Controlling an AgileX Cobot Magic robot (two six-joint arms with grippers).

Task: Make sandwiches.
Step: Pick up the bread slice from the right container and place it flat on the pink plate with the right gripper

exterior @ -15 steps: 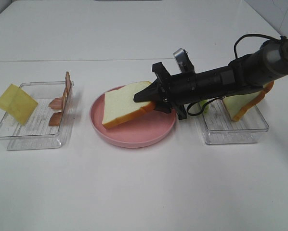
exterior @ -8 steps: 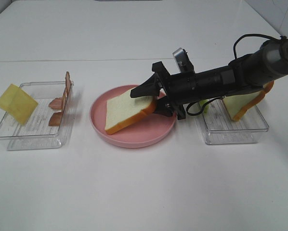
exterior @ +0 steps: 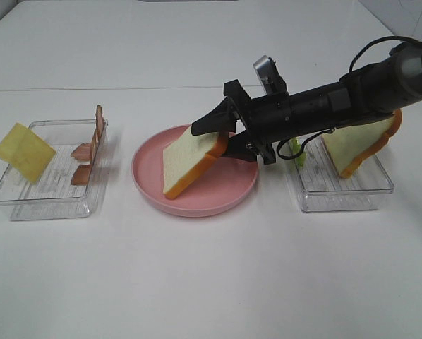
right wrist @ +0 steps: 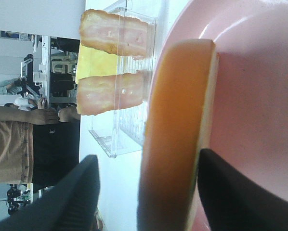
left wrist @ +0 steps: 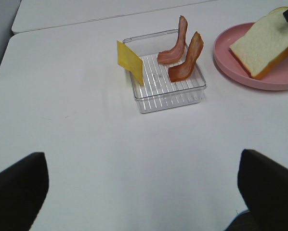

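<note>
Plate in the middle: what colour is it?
The plate is pink; the exterior high view shows it best.

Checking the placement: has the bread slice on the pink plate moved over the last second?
Yes. The bread slice has tipped up steeper on the pink plate, its lower edge now nearer the plate's front rim.

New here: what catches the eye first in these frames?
The right gripper, jaws open, straddles a white bread slice tilted on the pink plate, centre table. On the left, a yellow cheese square leans over the rim of a clear tray that holds bacon strips.
</note>
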